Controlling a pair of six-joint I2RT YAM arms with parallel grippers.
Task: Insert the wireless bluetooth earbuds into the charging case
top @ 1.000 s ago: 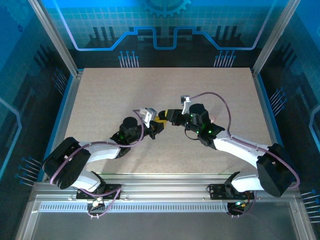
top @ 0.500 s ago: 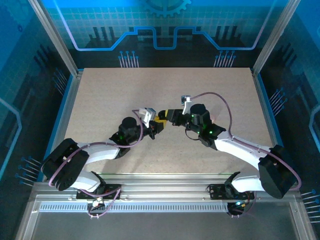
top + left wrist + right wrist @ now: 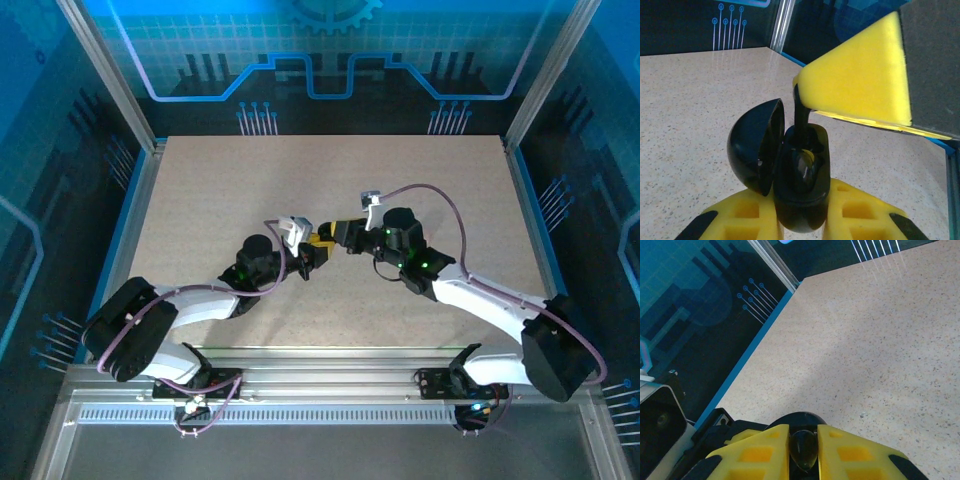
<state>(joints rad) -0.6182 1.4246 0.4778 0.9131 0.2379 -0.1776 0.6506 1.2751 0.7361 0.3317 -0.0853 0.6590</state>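
Top external view: 2 robot arms reach inward over a pale speckled table (image 3: 220, 190) and meet near its middle. The left gripper (image 3: 306, 258) and the right gripper (image 3: 338, 234) sit tip to tip, almost touching. What they carry is too small to make out from here.

Left wrist view: the left gripper (image 3: 800, 220) has its 2 yellow fingers closed tight on the lower half of a glossy black charging case (image 3: 800, 175), held up above the table. The case stands open, and its domed lid (image 3: 757, 145) is swung out to the left. A yellow finger (image 3: 860, 85) of the right gripper comes in from the upper right. Below it hangs a thin black earbud (image 3: 801, 112), whose lower end is down in the mouth of the open case.

Right wrist view: the right gripper (image 3: 803, 435) has its 2 yellow fingers pressed almost together, pinching the dark, shiny earbud (image 3: 803, 452) between them. Just beyond the fingertips shows the black rounded edge of the charging case (image 3: 800, 416), with bare table behind it.
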